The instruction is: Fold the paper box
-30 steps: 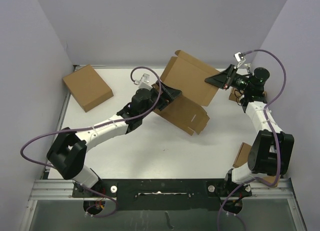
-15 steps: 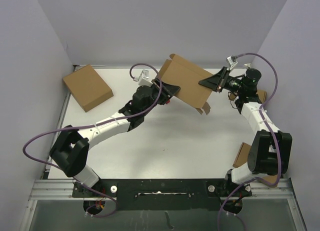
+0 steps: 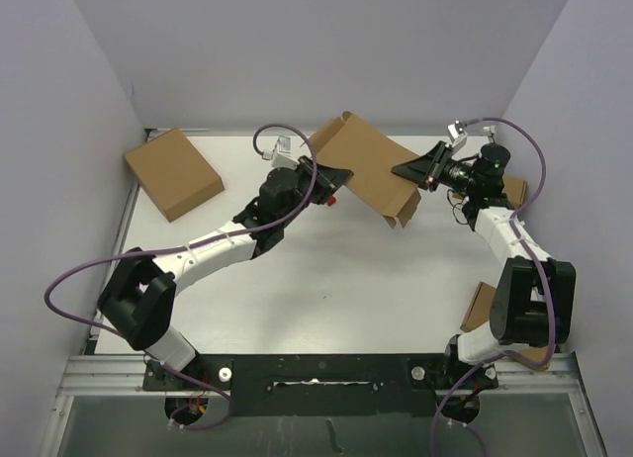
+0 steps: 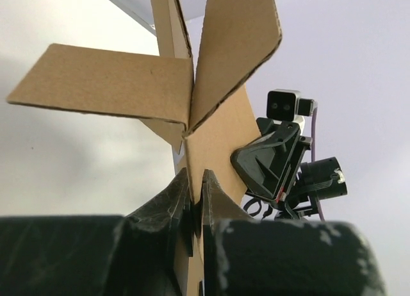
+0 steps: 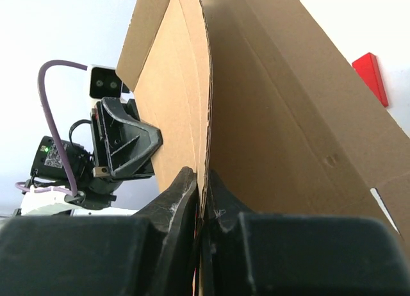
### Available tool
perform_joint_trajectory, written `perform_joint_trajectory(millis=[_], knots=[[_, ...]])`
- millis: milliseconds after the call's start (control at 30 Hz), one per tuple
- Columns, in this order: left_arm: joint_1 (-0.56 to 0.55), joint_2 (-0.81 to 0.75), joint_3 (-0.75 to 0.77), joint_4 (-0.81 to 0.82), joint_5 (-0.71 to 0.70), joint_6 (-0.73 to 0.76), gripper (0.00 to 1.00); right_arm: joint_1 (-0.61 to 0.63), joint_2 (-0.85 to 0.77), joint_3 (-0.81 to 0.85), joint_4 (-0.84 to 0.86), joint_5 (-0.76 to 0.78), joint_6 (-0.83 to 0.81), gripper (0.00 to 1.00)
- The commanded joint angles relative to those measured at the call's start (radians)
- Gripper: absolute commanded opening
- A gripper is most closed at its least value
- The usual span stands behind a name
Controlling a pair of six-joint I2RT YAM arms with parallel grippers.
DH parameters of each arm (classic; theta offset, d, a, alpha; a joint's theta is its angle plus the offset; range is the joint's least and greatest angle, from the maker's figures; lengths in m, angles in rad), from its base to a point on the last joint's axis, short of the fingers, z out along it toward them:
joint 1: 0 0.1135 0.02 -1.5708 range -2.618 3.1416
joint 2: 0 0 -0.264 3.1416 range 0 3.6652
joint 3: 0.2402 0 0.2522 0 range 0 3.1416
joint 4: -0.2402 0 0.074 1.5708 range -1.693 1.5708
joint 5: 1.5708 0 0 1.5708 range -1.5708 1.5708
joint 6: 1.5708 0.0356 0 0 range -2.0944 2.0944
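Paper box (image 3: 368, 160): held tilted above the far bench (image 3: 326, 279), likely so flaps hung free.
Left claw (image 3: 334, 176): clenched on its left edge.
Right claw (image 3: 413, 170): clenched on its right edge.

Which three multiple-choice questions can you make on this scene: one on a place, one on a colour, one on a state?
1. Where does the closed box lie?
A) between the arm bases
B) at the far left of the table
C) on top of the right arm

2. What colour is the small block?
A) blue
B) green
C) red

3. How is the left gripper?
A) shut on the paper box
B) open, apart from it
C) shut on the small block

Answers:
1 B: the top view shows it near the far left corner.
2 C: it shows red beyond the cardboard in the right wrist view.
3 A: it pinches the cardboard edge in the left wrist view.
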Motion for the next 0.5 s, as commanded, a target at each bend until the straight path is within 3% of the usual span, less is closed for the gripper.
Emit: perform_joint_trajectory(millis=[0,100,200,467], knots=[[-0.005,0.041,0.035,0.111,0.057,-0.043,0.15,0.032,-0.025,-0.023,0.126,-0.035,0.062,0.00],[-0.010,0.044,0.036,0.085,0.084,-0.057,0.40,0.009,-0.018,-0.036,0.186,-0.024,0.107,0.00],[-0.030,0.040,0.030,0.061,0.085,-0.083,0.53,-0.006,-0.013,-0.051,0.226,-0.012,0.130,0.00],[-0.085,0.087,0.063,0.042,0.091,-0.156,0.54,-0.003,-0.009,-0.061,0.188,0.002,0.094,0.00]])
